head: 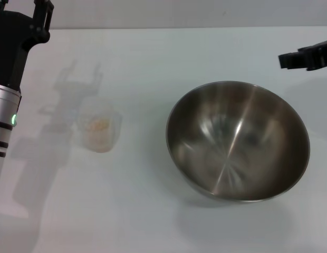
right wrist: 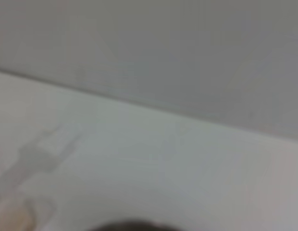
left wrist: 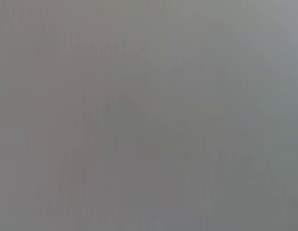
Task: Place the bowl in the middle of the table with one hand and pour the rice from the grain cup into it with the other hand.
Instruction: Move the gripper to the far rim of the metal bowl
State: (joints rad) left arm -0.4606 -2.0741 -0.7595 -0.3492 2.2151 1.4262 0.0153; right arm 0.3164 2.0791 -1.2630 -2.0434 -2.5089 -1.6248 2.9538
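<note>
Currently visible:
Left gripper (head: 42,15): raised at the far left corner, holding nothing; its jaws are part open.
Right gripper (head: 306,58): at the right edge, above the bench beyond the bowl; jaws' state cannot be told.
Cup (head: 100,130): upright, left of centre, rice (head: 98,125) inside.
Bowl (head: 238,140): right of centre, well apart from the cup.
Bench (head: 142,211): white.

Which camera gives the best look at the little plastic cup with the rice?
The head view: the grain cup stands whole on the table, rice visible inside. The right wrist view catches only a blurred bit at its edge; the left wrist view shows none.
</note>
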